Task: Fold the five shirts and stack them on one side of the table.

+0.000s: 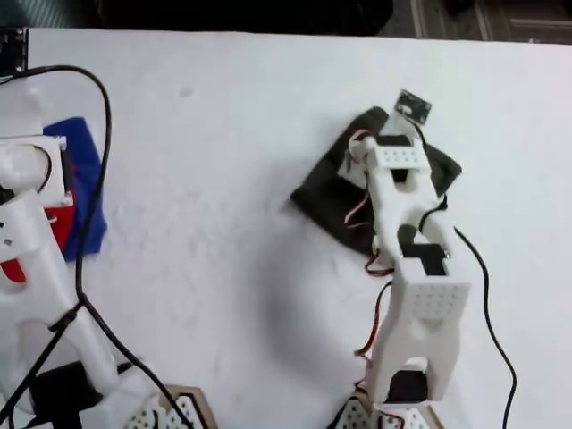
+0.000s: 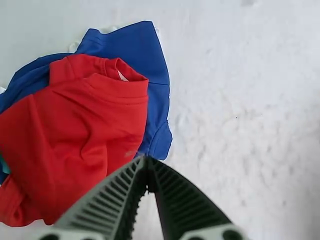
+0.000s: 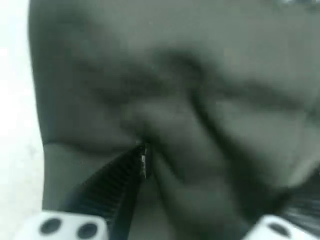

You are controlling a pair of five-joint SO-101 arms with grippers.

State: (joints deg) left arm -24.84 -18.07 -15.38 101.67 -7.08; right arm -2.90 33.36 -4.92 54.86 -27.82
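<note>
A dark shirt (image 1: pixel 326 192) lies crumpled right of the table's middle. My right gripper (image 1: pixel 382 150) is pressed down onto it. In the right wrist view the dark shirt (image 3: pixel 200 85) bunches up between the jaws, wrinkles run out from the ribbed fingertip (image 3: pixel 141 156), and the gripper (image 3: pixel 165 167) is wide open. At the table's left edge a red shirt (image 2: pixel 70 135) lies on a blue shirt (image 2: pixel 135 50). My left gripper (image 2: pixel 146 167) hangs shut and empty just off the red shirt's edge. From above, the left arm (image 1: pixel 31 179) covers much of the red shirt (image 1: pixel 59 223) and blue shirt (image 1: pixel 82 170).
White cloth covers the table (image 1: pixel 223 116). A black cable (image 1: pixel 94 223) loops from the left arm across the blue shirt. A sliver of teal fabric (image 2: pixel 2 172) peeks out under the red shirt. Both arm bases stand at the near edge.
</note>
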